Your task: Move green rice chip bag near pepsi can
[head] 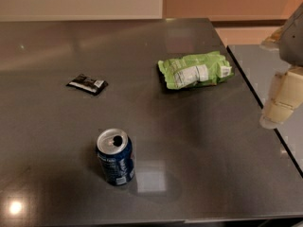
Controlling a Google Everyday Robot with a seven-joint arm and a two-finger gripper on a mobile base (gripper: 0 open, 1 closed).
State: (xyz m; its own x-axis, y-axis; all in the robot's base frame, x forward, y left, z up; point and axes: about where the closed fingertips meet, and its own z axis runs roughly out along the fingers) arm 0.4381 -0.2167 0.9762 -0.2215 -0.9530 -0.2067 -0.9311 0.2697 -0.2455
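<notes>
The green rice chip bag (196,70) lies flat on the dark grey table (213,145) at the right of the far half, white label panel facing up. The pepsi can (114,157) stands upright near the front left of centre, its silver top opened. My gripper (278,107) hangs at the right edge of the view, over the table's right edge, to the right of and nearer than the bag. It touches nothing and is well apart from the bag and from the can.
A small black packet (87,83) lies at the left of the table, beyond the can. A second grey surface (265,70) adjoins on the right across a dark seam. A wall runs behind the table's far edge.
</notes>
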